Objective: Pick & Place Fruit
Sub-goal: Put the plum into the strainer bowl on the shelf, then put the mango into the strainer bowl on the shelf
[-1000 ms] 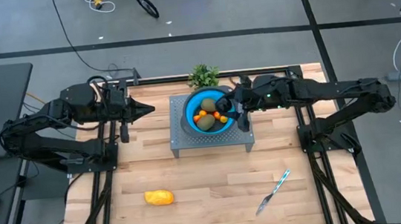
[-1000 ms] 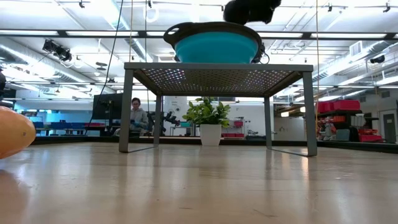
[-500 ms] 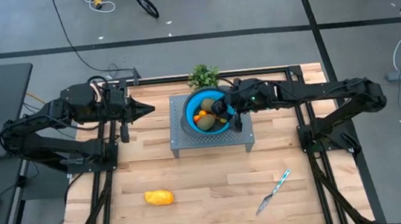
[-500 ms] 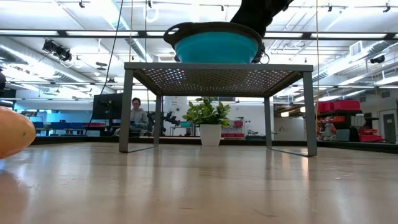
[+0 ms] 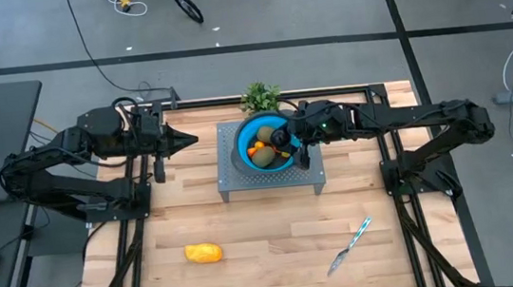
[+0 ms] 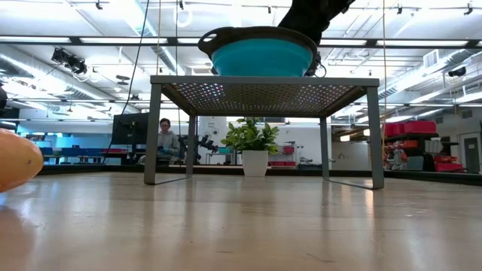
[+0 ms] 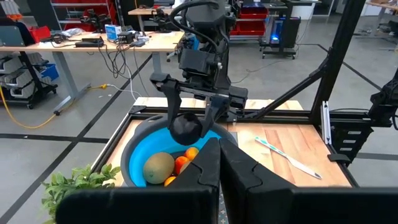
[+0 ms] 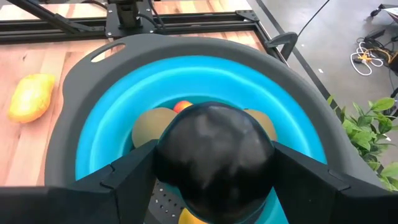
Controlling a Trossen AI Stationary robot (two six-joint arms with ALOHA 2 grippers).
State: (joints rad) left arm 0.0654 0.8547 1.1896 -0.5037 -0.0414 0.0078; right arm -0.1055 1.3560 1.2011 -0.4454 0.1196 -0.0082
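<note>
A near-black round fruit [image 8: 214,146] is held in my right gripper [image 8: 214,165] over the inside of a blue bowl [image 5: 248,135]. The hold also shows in the left wrist view [image 7: 186,127]. The bowl stands on a grey perforated stand [image 5: 230,180] and holds two olive-brown ovals [image 8: 151,127] and small orange fruits [image 8: 182,106]. A yellow-orange oblong fruit [image 5: 203,253] lies on the table near the front left. My left gripper [image 5: 191,139] is shut and empty, left of the stand. My right gripper pinches the black fruit by two opposite sides [image 8: 165,155] between its two fingers [image 8: 124,174]. The fingers come slanting down from the table's right. The fruit sits at about rim height inside the bowl; I cannot tell whether it touches the fruit below.
A knife with a light-blue handle [image 5: 348,246] lies on the table at the front right. A green plant sprig [image 5: 259,95] stands behind the stand. Black frame rails [image 5: 398,176] run along both sides of the wooden table.
My right gripper has lowered the black fruit a little over the bowl's inside, and has then kept still. It stays shut on the fruit.
</note>
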